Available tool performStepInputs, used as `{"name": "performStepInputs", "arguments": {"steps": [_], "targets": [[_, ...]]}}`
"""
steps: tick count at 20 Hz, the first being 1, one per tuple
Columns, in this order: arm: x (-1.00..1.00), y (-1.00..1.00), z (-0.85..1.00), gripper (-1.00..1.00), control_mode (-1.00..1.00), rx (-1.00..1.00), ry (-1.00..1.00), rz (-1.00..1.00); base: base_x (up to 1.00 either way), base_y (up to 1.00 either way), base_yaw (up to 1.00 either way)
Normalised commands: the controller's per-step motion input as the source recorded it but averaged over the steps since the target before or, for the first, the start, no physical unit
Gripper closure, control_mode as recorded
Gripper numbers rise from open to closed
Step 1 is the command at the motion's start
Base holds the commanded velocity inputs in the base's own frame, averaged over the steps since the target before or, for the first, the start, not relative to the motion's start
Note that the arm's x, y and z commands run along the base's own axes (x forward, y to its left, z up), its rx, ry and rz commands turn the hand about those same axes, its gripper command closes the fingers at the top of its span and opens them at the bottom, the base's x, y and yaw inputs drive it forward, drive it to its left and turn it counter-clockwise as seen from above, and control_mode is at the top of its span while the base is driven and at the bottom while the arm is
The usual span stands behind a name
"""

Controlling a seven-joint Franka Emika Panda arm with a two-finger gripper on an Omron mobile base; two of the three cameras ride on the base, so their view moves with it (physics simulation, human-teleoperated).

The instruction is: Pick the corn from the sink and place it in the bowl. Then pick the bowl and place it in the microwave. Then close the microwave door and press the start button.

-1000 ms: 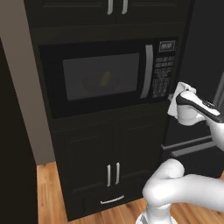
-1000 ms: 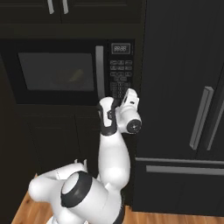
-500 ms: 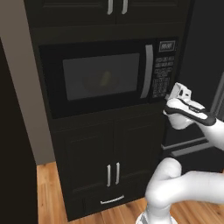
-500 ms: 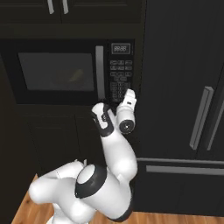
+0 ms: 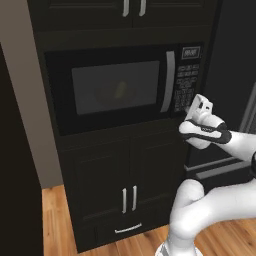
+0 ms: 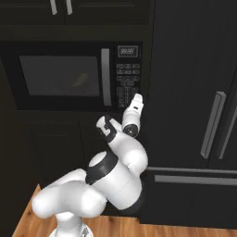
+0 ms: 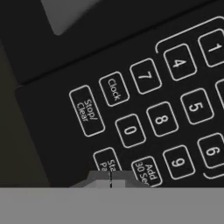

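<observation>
Left of everything, the microwave door (image 5: 110, 90) sits shut, its silver handle (image 5: 169, 82) standing upright at the door's right edge. Through the dark glass there's a faint yellow glow, the corn (image 5: 121, 90), resting in the dim shape of the bowl (image 5: 112, 96) inside the microwave (image 6: 69, 76). Moving right, the keypad (image 6: 126, 85) with its small display (image 6: 127, 51) on top. And right there at the keypad's lower part, the jaws (image 6: 137, 98), pinched together, tips up against the panel. From the hand view the tips (image 7: 110, 181) sit at the start button (image 7: 107, 164), just below the Stop/Clear key (image 7: 86, 110) and beside the Add 30 Sec key (image 7: 145, 171). Far right, the fridge (image 6: 194, 106) with its long handles.
</observation>
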Motion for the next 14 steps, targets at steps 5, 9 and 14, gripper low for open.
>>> {"name": "performStepInputs", "arguments": {"steps": [5, 9, 14], "targets": [[0.36, -0.12, -0.01, 1.0, -1.0, 0.0, 0.04, -0.04, 0.0, 0.0, 0.0], [0.28, -0.13, -0.11, 1.0, -1.0, 0.0, 0.02, -0.01, 0.0, 0.0, 0.0], [0.12, -0.1, -0.04, 1.0, -1.0, 0.01, 0.01, 0.0, 0.0, 0.0, 0.0]]}}
